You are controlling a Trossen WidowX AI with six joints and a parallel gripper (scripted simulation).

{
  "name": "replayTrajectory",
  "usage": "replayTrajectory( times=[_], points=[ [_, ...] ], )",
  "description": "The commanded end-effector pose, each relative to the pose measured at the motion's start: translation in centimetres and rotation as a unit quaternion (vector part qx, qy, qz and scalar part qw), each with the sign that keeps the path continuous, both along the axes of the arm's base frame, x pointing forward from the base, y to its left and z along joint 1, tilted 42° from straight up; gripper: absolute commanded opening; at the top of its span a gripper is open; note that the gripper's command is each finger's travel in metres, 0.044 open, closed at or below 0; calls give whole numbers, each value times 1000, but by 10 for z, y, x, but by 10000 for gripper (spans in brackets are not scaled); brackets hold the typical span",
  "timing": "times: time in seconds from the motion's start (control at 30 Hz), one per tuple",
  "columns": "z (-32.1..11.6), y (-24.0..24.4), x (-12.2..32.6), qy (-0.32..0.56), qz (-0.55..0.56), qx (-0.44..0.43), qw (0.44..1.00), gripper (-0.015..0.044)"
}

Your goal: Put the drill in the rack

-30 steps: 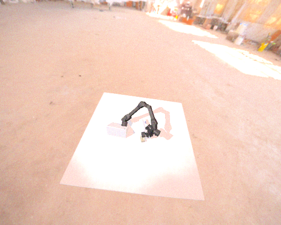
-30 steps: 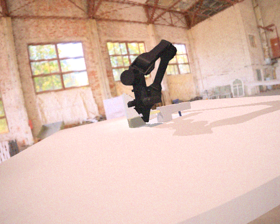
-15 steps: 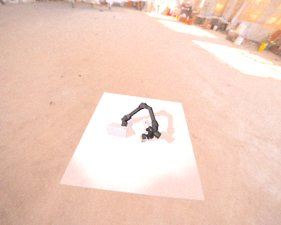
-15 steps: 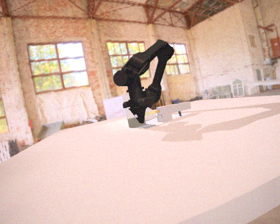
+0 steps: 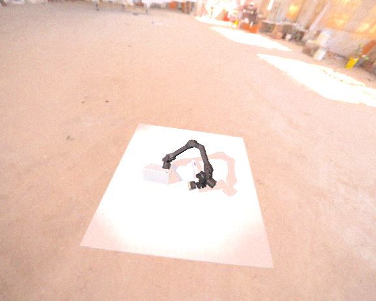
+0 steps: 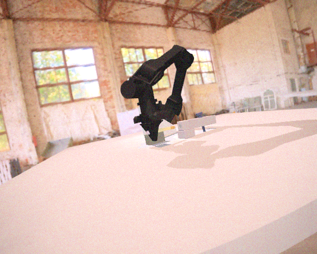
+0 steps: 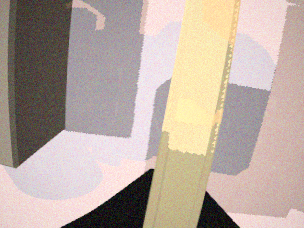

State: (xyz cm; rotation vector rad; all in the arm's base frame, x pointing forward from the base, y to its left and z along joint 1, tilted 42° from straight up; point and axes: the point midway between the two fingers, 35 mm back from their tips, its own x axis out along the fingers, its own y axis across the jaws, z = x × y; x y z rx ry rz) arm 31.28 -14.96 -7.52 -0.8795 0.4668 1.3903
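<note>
My gripper (image 5: 200, 186) (image 6: 154, 138) (image 7: 168, 181) is shut on the yellow drill (image 6: 167, 128) (image 7: 199, 80), low over the table. In the wrist view the drill runs up from between the black fingers, olive at the near end. In the exterior view its orange end shows left of the grey holder block (image 6: 186, 133), with a small gap visible. A grey bar (image 6: 197, 122) lies across that block, with a short blue piece (image 6: 203, 128) under its far end, perhaps the key. An olive block (image 5: 189, 186) (image 6: 158, 138) (image 7: 40, 75) stands close beside the gripper; I cannot tell if it is the rack.
A large pale box (image 5: 156, 175) (image 6: 128, 121) stands by the arm's base. The white table top (image 5: 171, 227) (image 6: 122, 194) is overexposed, which hides pale parts. Broad shadows of the arm fall across it.
</note>
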Motion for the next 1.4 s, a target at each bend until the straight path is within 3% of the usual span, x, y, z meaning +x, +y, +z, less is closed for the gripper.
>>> replayTrajectory(
  times=[0.0,1.37],
  points=[
    [0,-3,0,0,1,-1,1000,0],
    [12,-9,-5,0,1,-1,1000,0]
  ],
)
